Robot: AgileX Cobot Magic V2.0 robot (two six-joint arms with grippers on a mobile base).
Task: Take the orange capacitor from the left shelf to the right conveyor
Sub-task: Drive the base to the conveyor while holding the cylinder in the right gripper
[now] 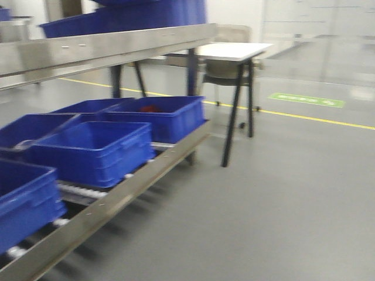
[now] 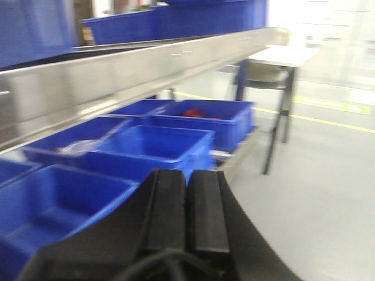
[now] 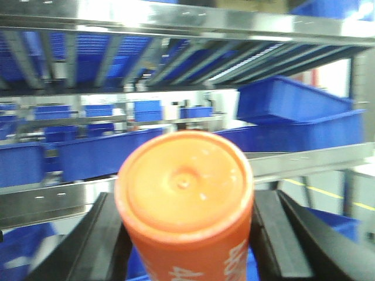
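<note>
Right hand (image 3: 192, 249) had the small orange cylindrical capacitor (image 3: 184, 181) clamped between its black fingers (image 3: 108, 234), flat top facing the wrist camera, in front of the shiny stainless-steel shelf (image 3: 176, 23). Left hand (image 2: 187, 202) was fully closed on nothing. The conveyor wasn't in any view. All views were smeared, so I read the rig as in motion. Risks: the smooth can slipping on a swing, or clipping the blue plastic bins (image 1: 94, 149).

A factory floor: steel shelf (image 1: 88, 52), blue bins (image 1: 94, 149), yellow floor line (image 1: 316, 119).
</note>
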